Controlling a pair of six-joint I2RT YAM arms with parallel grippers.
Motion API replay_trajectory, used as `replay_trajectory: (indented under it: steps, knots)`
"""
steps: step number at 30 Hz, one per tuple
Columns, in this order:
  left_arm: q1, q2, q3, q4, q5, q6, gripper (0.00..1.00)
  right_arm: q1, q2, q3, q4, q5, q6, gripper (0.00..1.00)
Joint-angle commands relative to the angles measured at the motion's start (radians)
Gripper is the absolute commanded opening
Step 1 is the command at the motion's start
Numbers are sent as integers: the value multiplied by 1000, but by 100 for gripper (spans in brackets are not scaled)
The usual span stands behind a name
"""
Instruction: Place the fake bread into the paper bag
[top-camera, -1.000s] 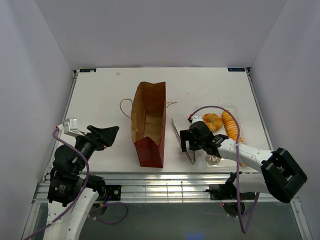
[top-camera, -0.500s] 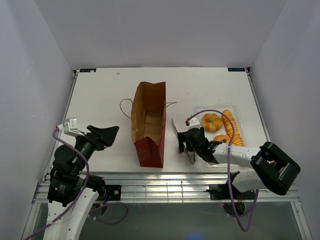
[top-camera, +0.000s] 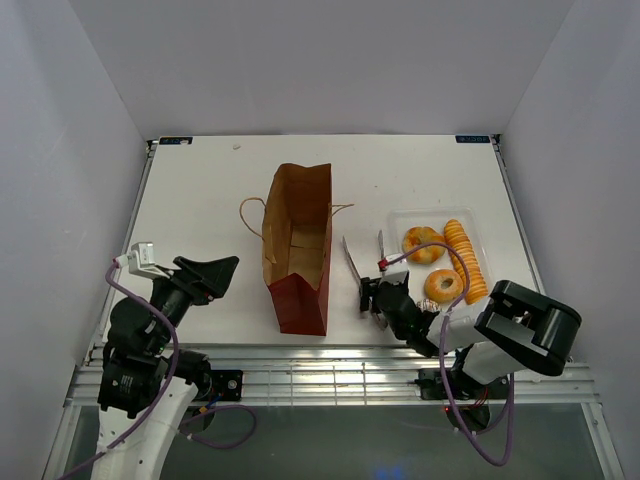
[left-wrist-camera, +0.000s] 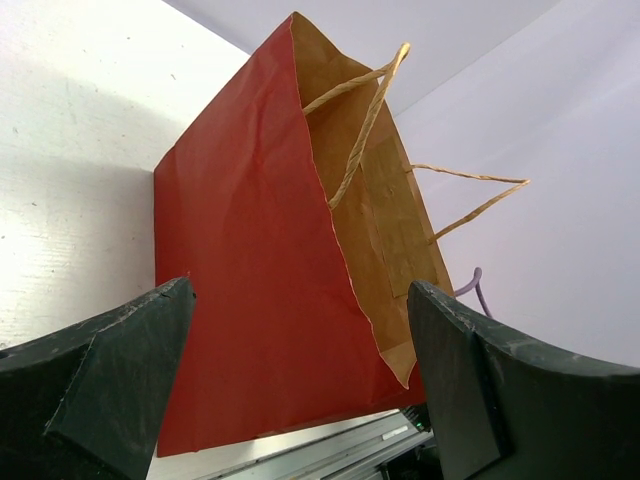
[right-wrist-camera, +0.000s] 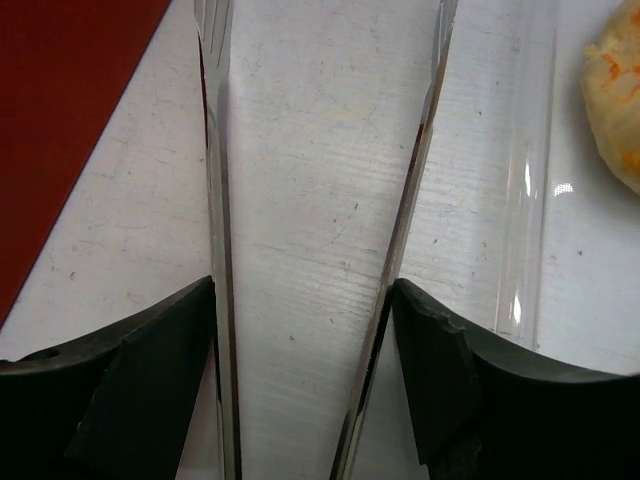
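The paper bag (top-camera: 298, 240) lies on its side at mid-table, mouth to the far side, its red lower end (left-wrist-camera: 260, 300) facing the near edge. My left gripper (left-wrist-camera: 300, 390) hovers open to the left of the bag, holding nothing. The fake bread sits in a clear tray (top-camera: 400, 220): two ring buns (top-camera: 424, 243) (top-camera: 442, 285), a long ridged loaf (top-camera: 463, 260) and a small pastry (top-camera: 428, 318) half hidden by my right arm. My right gripper (top-camera: 372, 300) (right-wrist-camera: 300, 380) straddles the metal tongs (right-wrist-camera: 215, 200), its fingers (right-wrist-camera: 150, 370) pressing on both tong arms.
The tongs (top-camera: 350, 262) lie between the bag and the tray, tips pointing away from me. The tray's clear rim (right-wrist-camera: 525, 200) runs just right of the tongs, with a bun's edge (right-wrist-camera: 615, 90) beyond. Twine handles (left-wrist-camera: 365, 120) stick out at the bag's mouth.
My right gripper has moved slightly down over the tongs' rear end, and its jaws have narrowed onto the tong arms. The left arm has barely shifted.
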Motion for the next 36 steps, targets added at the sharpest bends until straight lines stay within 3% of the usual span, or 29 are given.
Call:
replay_trajectory:
  steps: [1,5,10,14,22,29,36]
  knots:
    - [-1,-7,-11,9,11,-8,98,48,106,-97,118,11,51,74]
    - [-3,-7,-25,14,14,-15,98,86,209,-141,269,28,56,59]
    - [-1,-7,-31,14,19,-23,98,98,163,-161,297,46,54,50]
    - [-1,-10,-31,15,20,-28,97,100,8,-115,121,65,34,47]
    - [-1,-11,-34,21,28,-37,97,59,-343,169,-485,-3,-56,45]
    - [-1,-11,-28,25,45,-37,96,-141,-490,387,-880,-182,-110,47]
    - [-1,-3,-22,18,71,-20,96,-330,-567,645,-1312,-202,-153,47]
